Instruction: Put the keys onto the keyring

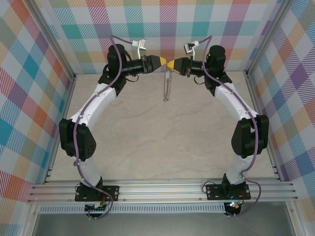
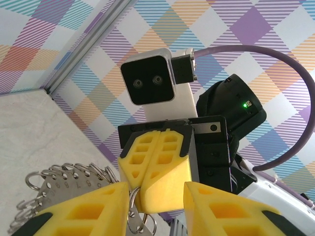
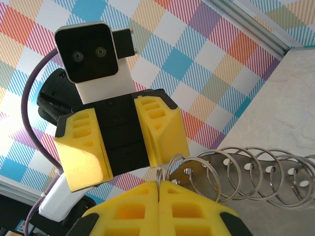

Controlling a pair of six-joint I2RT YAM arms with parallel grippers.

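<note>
**Keyring** point(image 1: 167, 86): grey metal strip punched with a row of holes, a split ring through each hole. It hangs edge-on in the air at the far middle of the table, straight down from the point where the two grippers meet, and looks clear of the tabletop. In the left wrist view the strip fans out low on the left. In the right wrist view it runs off to the right.

**Right gripper** point(image 3: 159, 189): yellow fingers point(image 2: 157, 167) pressed flat together, no gap along the seam. A thin wire ring at the end of the strip rises out of that seam, so the pinch seems to be on this end ring, though the contact itself is hidden.

**Left gripper** point(image 3: 122, 147): faces the right gripper tip to tip. Its yellow fingers point(image 3: 78, 152) are spread apart with the black palm showing between them. The right gripper's closed tip sits in that gap, with a small ring just beside the inner face of one finger. No grip on anything can be seen.

**Table** point(image 1: 147, 128): pale marbled top.

**Walls** point(image 1: 29, 73): checked pastel panels on three sides, set in aluminium rails.

**Wrist cameras** point(image 2: 147, 78): white housings with a black face, one above each gripper.
</note>
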